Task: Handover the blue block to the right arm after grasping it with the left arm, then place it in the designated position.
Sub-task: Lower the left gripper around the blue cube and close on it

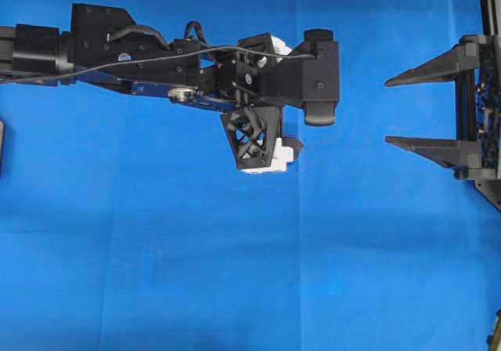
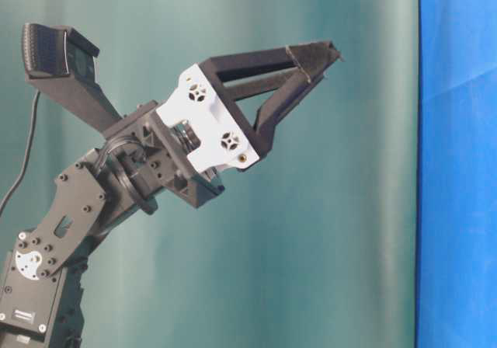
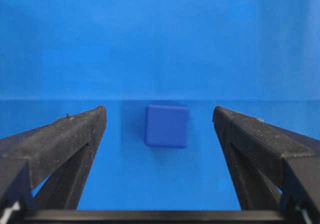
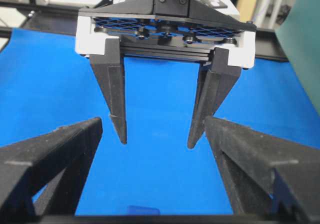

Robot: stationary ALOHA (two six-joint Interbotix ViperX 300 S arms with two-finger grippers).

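The small dark-blue cube with rounded edges, the blue block (image 3: 167, 126), lies flat on the bright blue cloth (image 1: 156, 273) covering the table, untouched; in the left wrist view it sits centred in the gap between the two pointed black fingers (image 3: 60, 144) of the left arm's gripper (image 3: 160, 115), apart from both; those fingers are spread wide and hold nothing; in the overhead view the block is hidden under the left arm (image 1: 156, 53). The all-black right gripper (image 1: 391, 110) waits well apart at the right edge, its fingers spread too and empty. By my reading nothing is done yet: the grasp, the handover and the placing all remain.
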